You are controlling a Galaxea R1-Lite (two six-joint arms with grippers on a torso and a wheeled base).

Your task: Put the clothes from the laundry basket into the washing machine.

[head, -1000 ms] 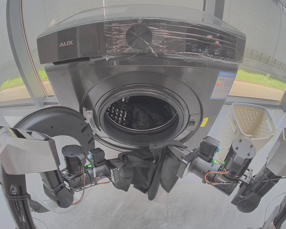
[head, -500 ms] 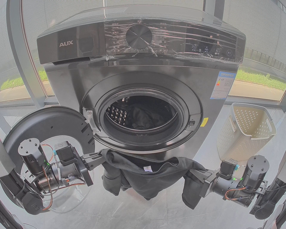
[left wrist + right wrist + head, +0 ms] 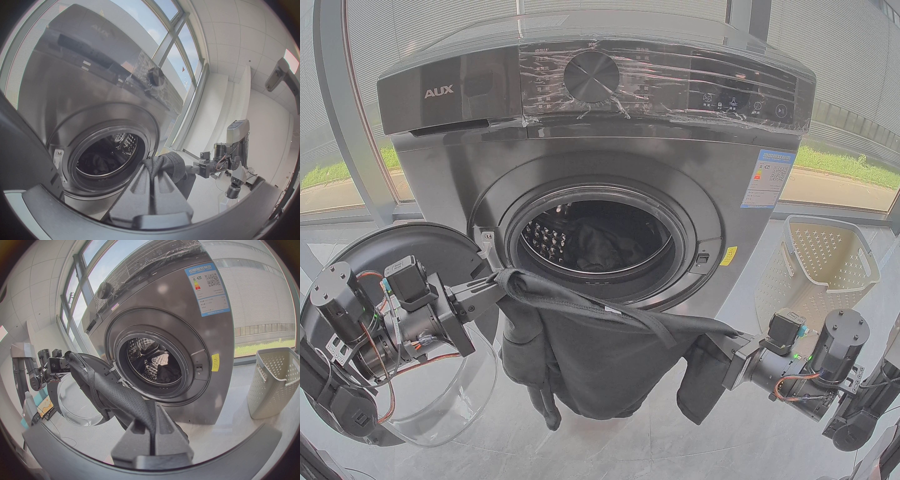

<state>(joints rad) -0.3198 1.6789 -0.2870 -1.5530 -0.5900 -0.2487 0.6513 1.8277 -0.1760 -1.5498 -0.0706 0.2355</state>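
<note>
A dark grey garment (image 3: 594, 356) hangs stretched between my two grippers, in front of and just below the washing machine's open porthole (image 3: 599, 245). My left gripper (image 3: 490, 287) is shut on the garment's left end (image 3: 164, 162), beside the door hinge. My right gripper (image 3: 724, 340) is shut on its right end (image 3: 125, 399), lower down by the machine's front right. The middle of the cloth sags toward the floor. Inside the drum lies other dark clothing (image 3: 600, 244). The beige laundry basket (image 3: 822, 275) stands on the floor at the machine's right.
The machine's round door (image 3: 406, 262) stands swung open to the left, behind my left arm. Large windows run behind the machine. Pale tiled floor (image 3: 650, 444) lies free in front.
Both arms drew apart and spread the bunched garment wide. Since half a second ago the left gripper rose toward the porthole rim, lifting the left end; the right gripper barely moved.
</note>
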